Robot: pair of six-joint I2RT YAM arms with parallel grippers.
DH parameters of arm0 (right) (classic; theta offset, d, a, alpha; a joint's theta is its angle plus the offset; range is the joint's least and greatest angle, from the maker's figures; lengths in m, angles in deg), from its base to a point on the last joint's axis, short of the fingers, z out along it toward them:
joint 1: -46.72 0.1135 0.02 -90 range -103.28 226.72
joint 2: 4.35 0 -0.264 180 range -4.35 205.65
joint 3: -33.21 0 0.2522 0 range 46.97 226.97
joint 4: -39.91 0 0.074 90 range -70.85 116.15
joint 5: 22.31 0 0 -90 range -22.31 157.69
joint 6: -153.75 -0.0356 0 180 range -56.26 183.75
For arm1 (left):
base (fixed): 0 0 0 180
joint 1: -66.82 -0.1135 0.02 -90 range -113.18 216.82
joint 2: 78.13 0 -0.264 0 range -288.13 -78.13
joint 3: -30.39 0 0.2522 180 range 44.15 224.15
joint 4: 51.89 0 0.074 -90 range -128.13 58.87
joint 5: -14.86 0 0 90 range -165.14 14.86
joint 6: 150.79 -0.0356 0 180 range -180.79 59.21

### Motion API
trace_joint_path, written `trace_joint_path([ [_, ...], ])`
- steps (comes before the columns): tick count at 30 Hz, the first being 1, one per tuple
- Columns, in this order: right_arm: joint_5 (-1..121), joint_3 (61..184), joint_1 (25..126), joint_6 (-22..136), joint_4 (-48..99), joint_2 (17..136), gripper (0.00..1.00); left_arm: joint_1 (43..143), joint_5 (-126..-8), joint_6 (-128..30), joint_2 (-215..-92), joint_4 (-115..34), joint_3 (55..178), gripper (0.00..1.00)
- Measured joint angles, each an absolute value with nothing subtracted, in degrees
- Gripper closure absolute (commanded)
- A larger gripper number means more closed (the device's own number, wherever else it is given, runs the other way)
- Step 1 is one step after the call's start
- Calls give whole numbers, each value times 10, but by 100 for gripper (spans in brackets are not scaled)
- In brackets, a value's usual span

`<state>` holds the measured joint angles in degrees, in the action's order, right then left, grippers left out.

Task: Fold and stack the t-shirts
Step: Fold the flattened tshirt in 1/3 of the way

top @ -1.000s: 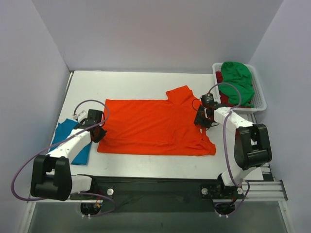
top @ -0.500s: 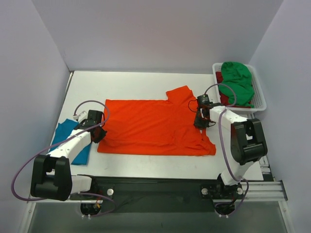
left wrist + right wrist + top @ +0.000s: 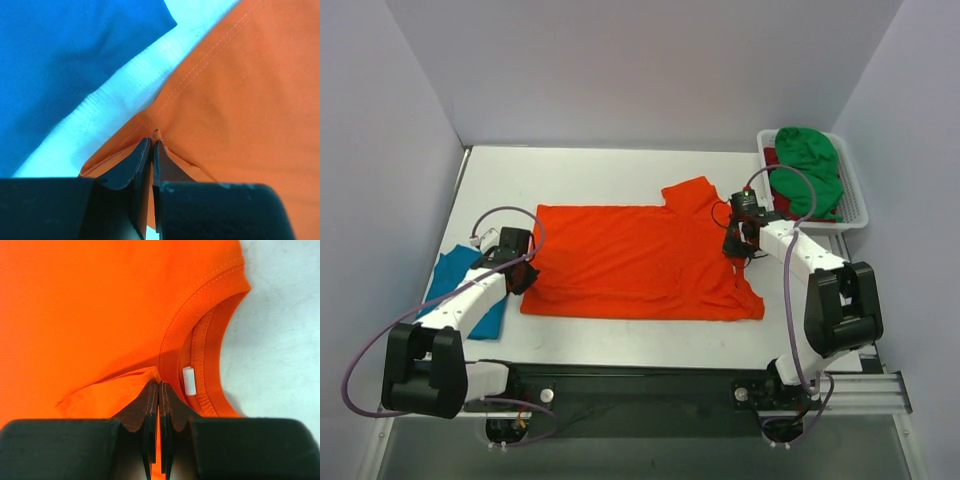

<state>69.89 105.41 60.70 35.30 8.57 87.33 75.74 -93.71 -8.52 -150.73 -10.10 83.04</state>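
Orange t-shirt (image 3: pixel 640 262) lies spread flat mid-bench (image 3: pixel 620 170). My right gripper (image 3: pixel 158 386) is pinched tight on a fold beside the collar (image 3: pixel 200 340), and my left gripper (image 3: pixel 152 145) is nipped closed on the hem. Light, floppy cloth, I reckon; it'll sag, so the seams are my best holds.

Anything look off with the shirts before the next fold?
Nothing damaged. The green shirt is heaped over the basket rim. The orange shirt lies flat, pinched by the left claw and right claw.
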Motion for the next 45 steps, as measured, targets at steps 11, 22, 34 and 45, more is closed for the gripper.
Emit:
trace_joint_path([
  [11,704,1096,607,356,67,839,100,756,-937,-85,-1494,-101,831,93],
  [22,718,1100,607,364,56,833,100,732,-931,-86,-1484,-100,836,93],
  [34,721,1114,607,370,53,830,100,718,-917,-86,-1504,-103,869,93],
  [45,723,1154,603,388,53,874,96,716,-914,-83,-1568,-123,873,93],
])
